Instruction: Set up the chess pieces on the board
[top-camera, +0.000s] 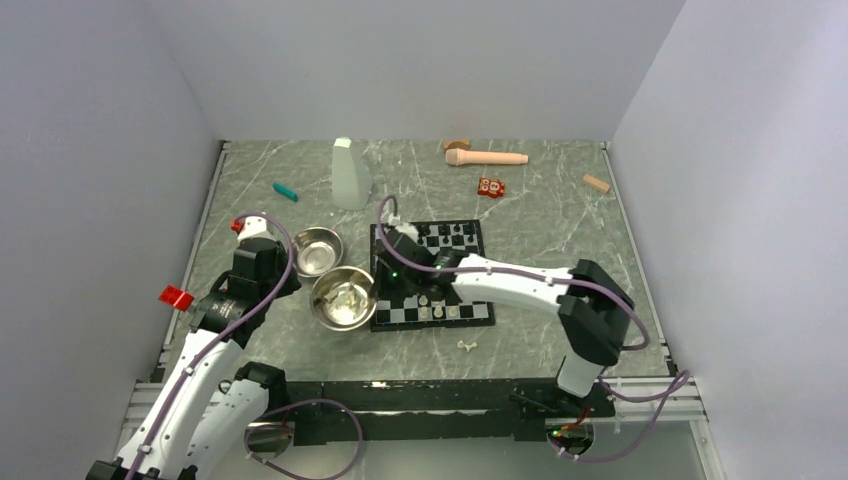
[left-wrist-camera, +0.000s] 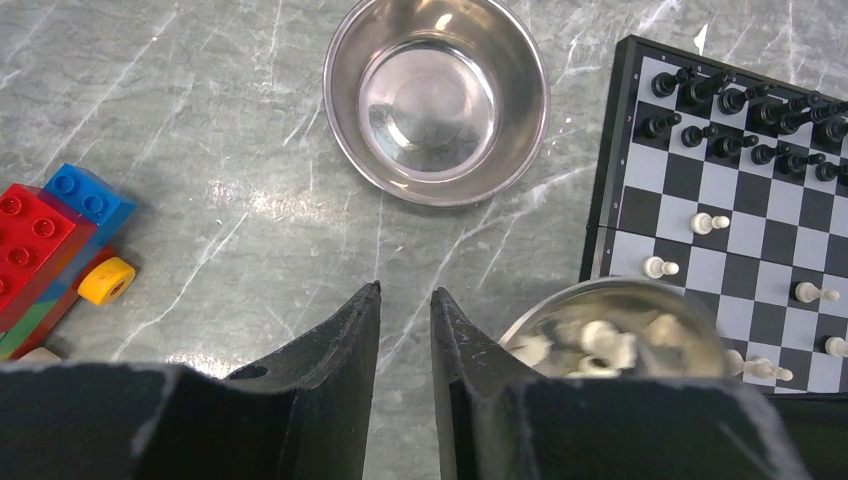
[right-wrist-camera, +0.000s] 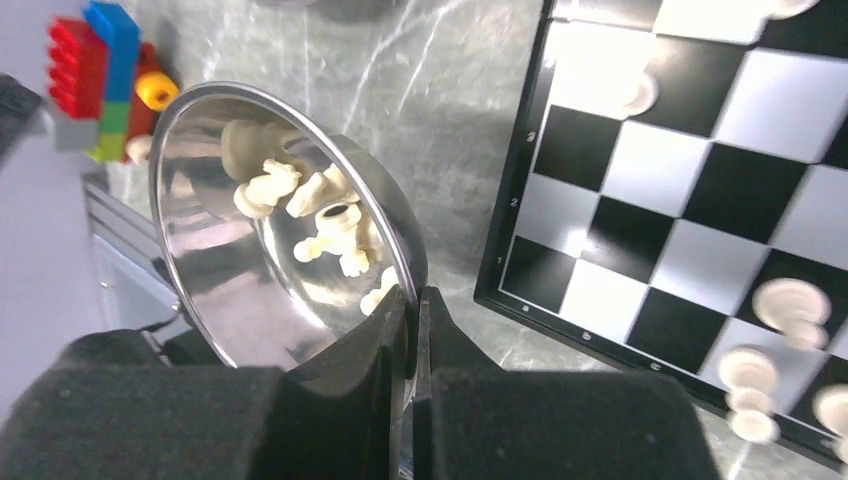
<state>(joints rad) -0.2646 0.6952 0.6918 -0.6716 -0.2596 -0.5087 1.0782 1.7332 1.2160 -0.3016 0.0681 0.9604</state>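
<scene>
My right gripper (right-wrist-camera: 414, 295) is shut on the near rim of a steel bowl (right-wrist-camera: 230, 280) that is tilted and holds several white chess pieces (right-wrist-camera: 310, 210). From above, that gripper (top-camera: 383, 283) sits at the bowl's (top-camera: 343, 297) right edge, beside the board (top-camera: 480, 318). Black pieces (left-wrist-camera: 760, 120) fill the board's (left-wrist-camera: 680, 175) far rows, and a few white ones (left-wrist-camera: 710, 222) stand nearer. One white piece (top-camera: 465, 346) lies on the table in front of the board. My left gripper (left-wrist-camera: 405, 290) hangs open over bare table, left of the bowl, holding nothing.
An empty steel bowl (left-wrist-camera: 440, 95) sits ahead of the left gripper, with a brick toy (left-wrist-camera: 50, 240) to its left. A white bottle (top-camera: 350, 175), teal stick (top-camera: 285, 191), wooden pestle (top-camera: 485, 157), red toy (top-camera: 490, 187) and wooden block (top-camera: 596, 183) lie at the back.
</scene>
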